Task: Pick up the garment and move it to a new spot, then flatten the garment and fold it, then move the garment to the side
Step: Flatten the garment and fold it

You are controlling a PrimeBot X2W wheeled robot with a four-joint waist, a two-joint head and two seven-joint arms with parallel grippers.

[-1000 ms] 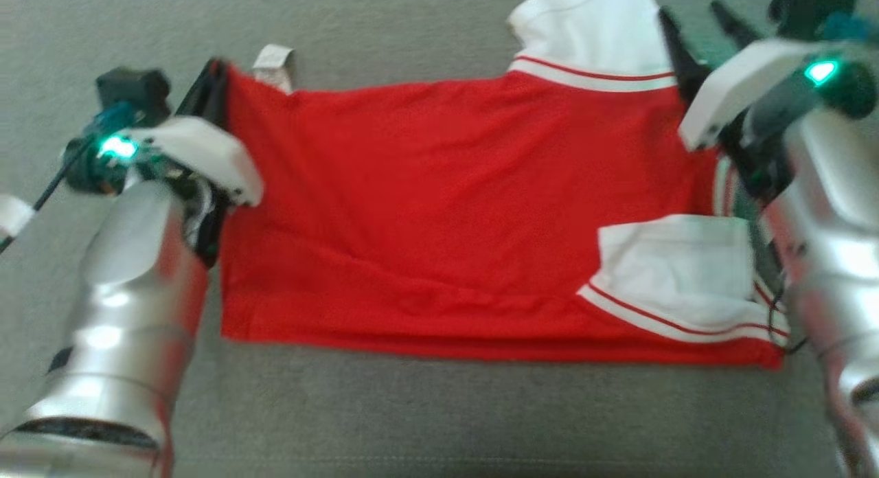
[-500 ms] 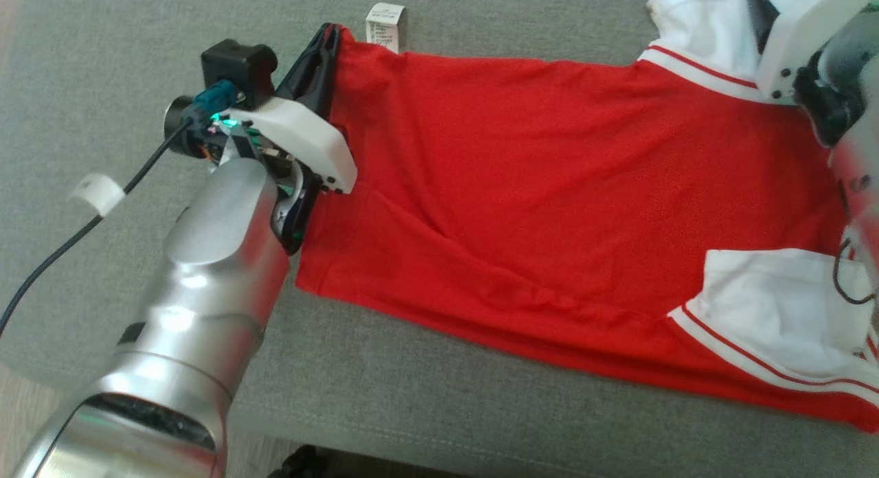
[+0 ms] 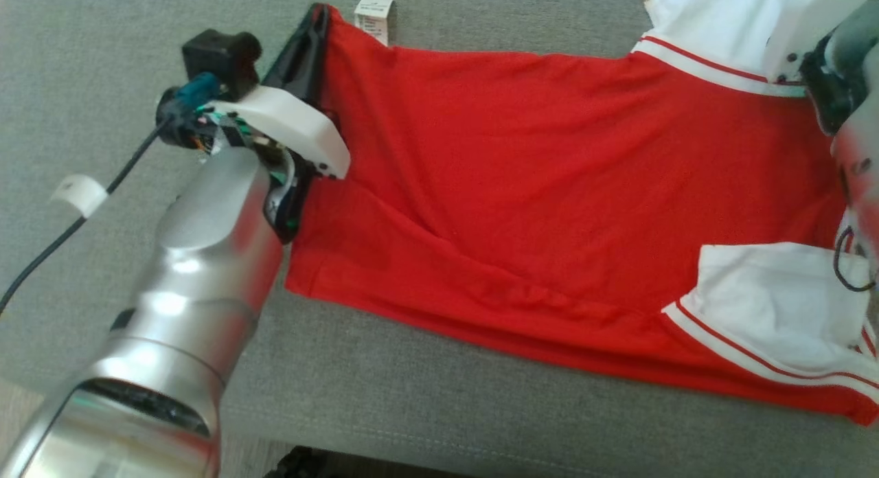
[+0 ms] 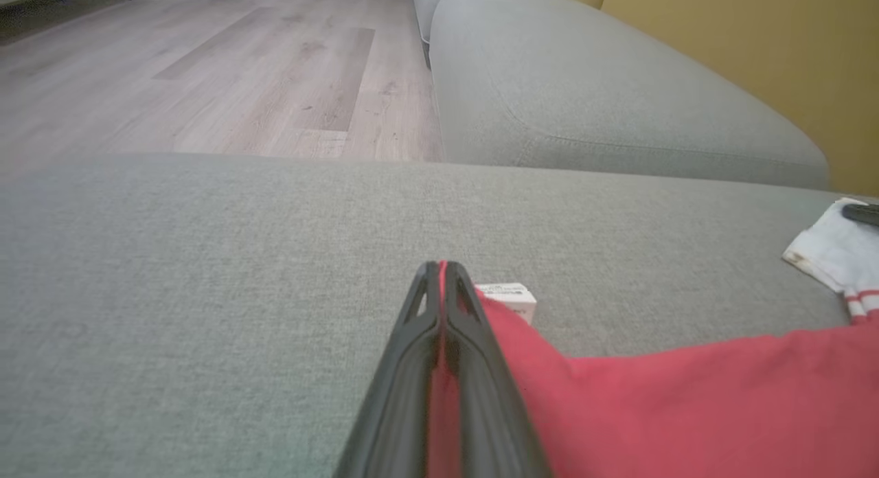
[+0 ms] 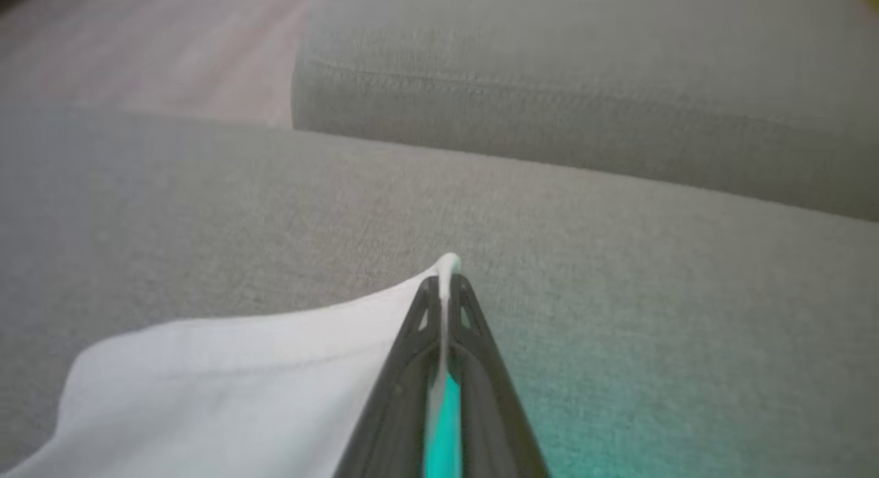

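The garment (image 3: 535,189) is a red shirt with white, red-striped sleeves, spread across a grey cushion (image 3: 439,409). My left gripper (image 3: 317,14) is shut on its far left corner, beside a white care label (image 3: 374,14). In the left wrist view the red cloth (image 4: 687,409) runs between the closed fingers of that gripper (image 4: 441,266). My right gripper (image 5: 446,280) is shut on the edge of the white sleeve (image 5: 226,382). The head view has the right wrist (image 3: 824,59) over the far white sleeve (image 3: 707,18), fingers hidden.
A second white sleeve (image 3: 769,306) lies folded over the red cloth at the near right. A black cable (image 3: 75,224) with a white tag trails from my left wrist. Beyond the cushion are a sofa arm (image 4: 590,100), wooden floor (image 4: 206,66) and a yellow wall (image 4: 755,45).
The right gripper went from open beside the far white sleeve to shut on it. The head camera swung left, shifting the whole picture. The left gripper kept its hold on the red corner.
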